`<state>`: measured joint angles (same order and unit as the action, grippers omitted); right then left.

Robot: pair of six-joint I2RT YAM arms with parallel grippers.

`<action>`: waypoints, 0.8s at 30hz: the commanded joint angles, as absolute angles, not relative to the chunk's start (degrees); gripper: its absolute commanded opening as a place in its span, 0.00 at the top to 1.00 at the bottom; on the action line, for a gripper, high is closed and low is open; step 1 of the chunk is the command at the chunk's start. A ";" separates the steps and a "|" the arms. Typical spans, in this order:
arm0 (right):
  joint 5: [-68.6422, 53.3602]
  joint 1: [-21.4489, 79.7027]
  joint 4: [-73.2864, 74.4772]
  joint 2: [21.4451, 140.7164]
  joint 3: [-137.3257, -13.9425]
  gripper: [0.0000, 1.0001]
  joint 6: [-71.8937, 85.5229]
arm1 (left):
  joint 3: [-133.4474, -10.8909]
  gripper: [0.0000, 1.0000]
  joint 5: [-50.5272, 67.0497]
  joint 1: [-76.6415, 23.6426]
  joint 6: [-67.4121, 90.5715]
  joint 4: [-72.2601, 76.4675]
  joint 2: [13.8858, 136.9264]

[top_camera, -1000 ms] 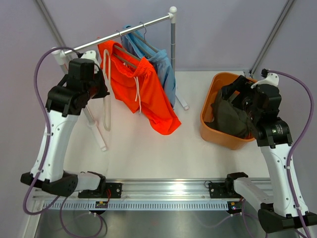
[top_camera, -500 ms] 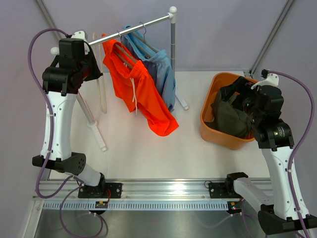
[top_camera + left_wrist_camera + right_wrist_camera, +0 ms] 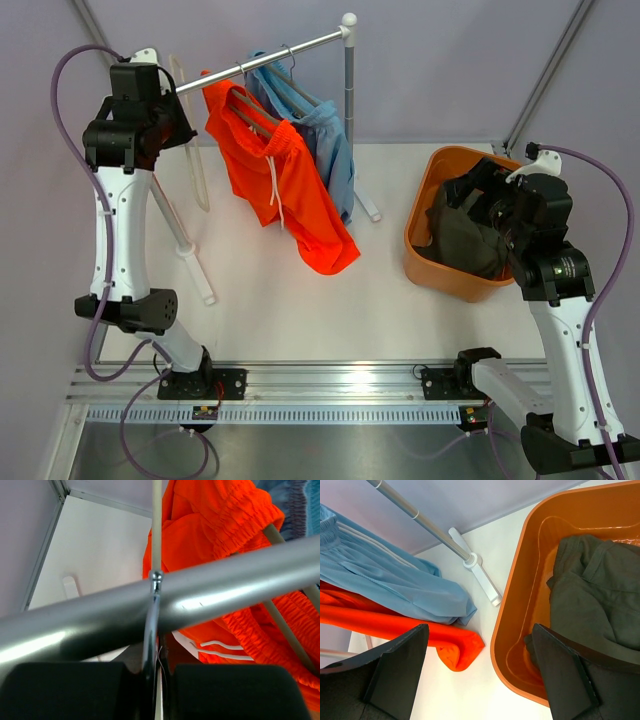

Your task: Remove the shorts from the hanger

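My left gripper [image 3: 172,112] is raised at the left end of the rack's rail [image 3: 290,48] and is shut on the metal hook [image 3: 151,625] of an empty white hanger [image 3: 192,160]. In the left wrist view the hook lies against the rail [image 3: 235,572]. The orange shorts [image 3: 285,190] hang on a hanger just to its right, and the light blue shorts [image 3: 330,140] hang behind them. The dark olive shorts [image 3: 465,235] lie in the orange basket [image 3: 425,265]. My right gripper [image 3: 482,195] is open and empty above the basket.
The rack's upright pole [image 3: 350,110] and its foot [image 3: 480,577] stand between the hanging shorts and the basket [image 3: 520,605]. The orange shorts' lower tip [image 3: 452,647] lies on the white table. The rack's left leg [image 3: 190,255] stands beside my left arm.
My left arm has risen and moved back-left, carrying the empty white hanger up to the rail's left end. The right arm has not moved.
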<state>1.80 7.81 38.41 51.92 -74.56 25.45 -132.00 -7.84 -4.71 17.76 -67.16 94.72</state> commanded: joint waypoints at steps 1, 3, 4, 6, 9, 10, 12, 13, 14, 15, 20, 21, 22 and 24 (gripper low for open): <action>0.26 7.65 38.23 51.59 -76.20 0.07 24.26 | -134.12 1.00 -6.33 -3.26 17.40 -62.67 95.18; 0.26 7.65 38.23 51.59 -75.94 0.07 24.17 | -134.21 1.00 -6.24 -2.90 17.40 -62.67 96.06; 0.18 7.73 38.15 51.59 -75.85 0.07 24.17 | -134.21 1.00 -6.24 -2.73 17.49 -62.75 96.41; -1.30 7.65 37.88 51.51 -75.41 0.07 24.26 | -133.25 1.00 -6.24 -2.46 17.66 -62.58 97.11; -1.41 7.73 37.79 51.42 -74.71 0.07 24.52 | -130.01 1.00 -5.45 -2.29 18.10 -61.18 96.68; -1.41 7.73 37.71 51.42 -74.53 0.07 24.52 | -129.03 1.00 -5.54 -2.29 18.19 -60.74 96.51; -1.49 7.65 37.71 51.33 -74.27 0.08 24.52 | -127.28 1.00 -5.19 -2.29 18.46 -59.86 96.07; -1.41 7.65 37.71 51.24 -74.09 0.07 24.52 | -124.83 1.00 -5.01 -2.29 18.54 -59.42 95.19; -1.41 7.65 37.62 51.07 -73.92 0.07 24.61 | -123.50 1.00 -5.10 -2.29 18.63 -58.37 94.58; -1.41 7.65 37.53 50.98 -73.65 0.07 24.61 | -122.09 1.00 -5.01 -2.29 18.55 -57.66 93.87; -1.67 7.65 37.35 50.80 -72.86 0.07 24.87 | -117.78 1.00 -6.33 -2.29 17.76 -56.69 91.59; -1.67 7.65 37.35 50.71 -72.51 0.07 24.87 | -117.51 1.00 -6.42 -2.29 17.75 -56.60 91.41; -1.67 7.65 37.27 50.54 -72.34 0.07 24.87 | -117.07 1.00 -6.50 -2.29 17.75 -56.60 91.15; -1.58 7.65 37.18 50.27 -71.90 0.07 24.87 | -115.76 1.00 -6.68 -2.29 17.93 -56.16 90.09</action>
